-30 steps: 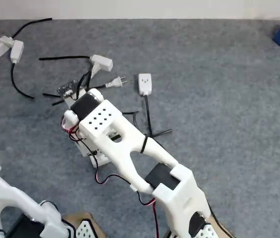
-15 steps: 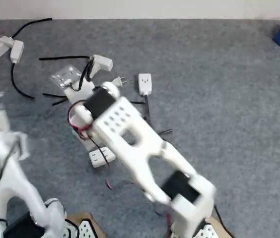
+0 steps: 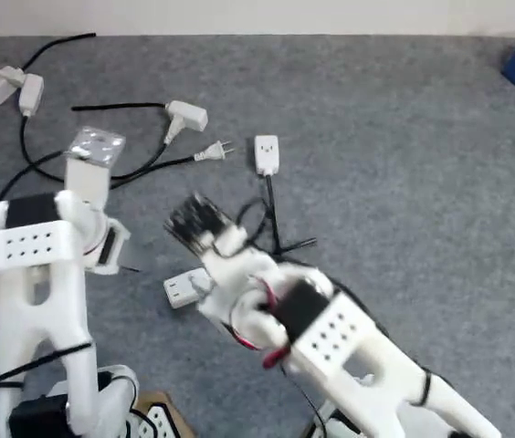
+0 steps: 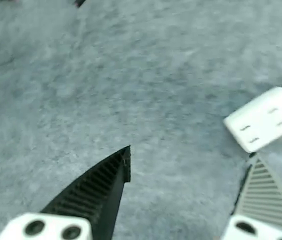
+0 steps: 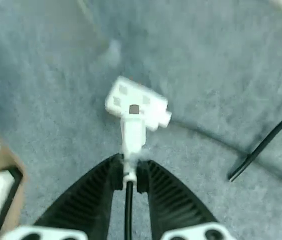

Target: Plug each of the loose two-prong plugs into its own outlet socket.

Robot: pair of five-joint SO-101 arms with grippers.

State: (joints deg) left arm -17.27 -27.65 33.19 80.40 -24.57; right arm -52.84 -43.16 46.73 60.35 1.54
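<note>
- The held plug (image 5: pixel 132 131) sits mid-frame in the right wrist view, its nose in the air above the white socket (image 5: pixel 136 104). It is not yet seated.
- The right tool (image 5: pixel 128 175) is clamped on the held plug's neck, cord running between its fingers. A straight push along the plug's axis, without twisting, seems best.
- The left tool (image 4: pixel 190 156) hangs with fingers apart over the grey tabletop (image 4: pixel 106 75), a slotted block (image 4: pixel 265 124) at right.
- The high view adds a loose plug (image 3: pixel 214 151) beside a free socket (image 3: pixel 266 153), upper centre.
</note>
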